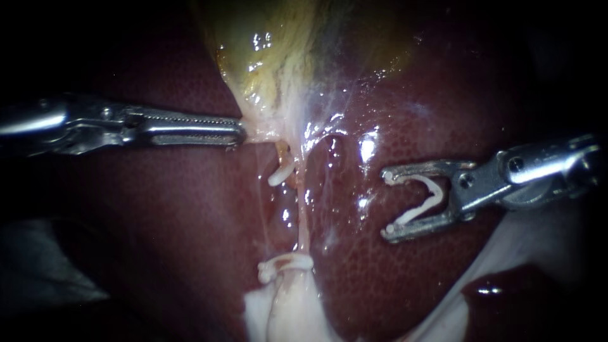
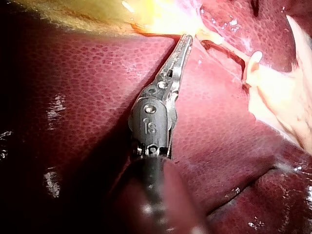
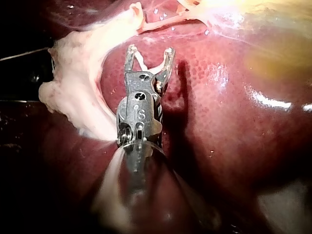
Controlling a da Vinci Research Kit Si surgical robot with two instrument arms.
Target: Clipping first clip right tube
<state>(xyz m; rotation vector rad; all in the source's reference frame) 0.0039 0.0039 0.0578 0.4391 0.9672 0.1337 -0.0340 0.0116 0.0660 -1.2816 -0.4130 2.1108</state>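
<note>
**Right tube: clip loaded, not yet placed**

- Right instrument (image 1: 387, 206): claw spread wide, grasping a loaded clip (image 1: 436, 190) between its two halves. The clip is open and unfired. It hovers over bare liver (image 1: 405, 114), well apart from the tubes.
- Left instrument (image 1: 237, 134): claw clenched on the lower edge of the gallbladder (image 1: 272, 50). The tissue looks drawn taut toward its tip.
- Right tube (image 1: 303, 221): I read it as the thin pale strand running down from the gallbladder. It is bare, with no clip on it.
- Just beside it on the left are an upper clip (image 1: 278, 174) and a lower clip (image 1: 282, 266), both closed. That looks like the other tube, already dealt with.
- Done: clip in the claw, tube exposed under tension.
- Left: bring the claw across, straddle the strand without catching the neighbouring clips, then close.
</note>
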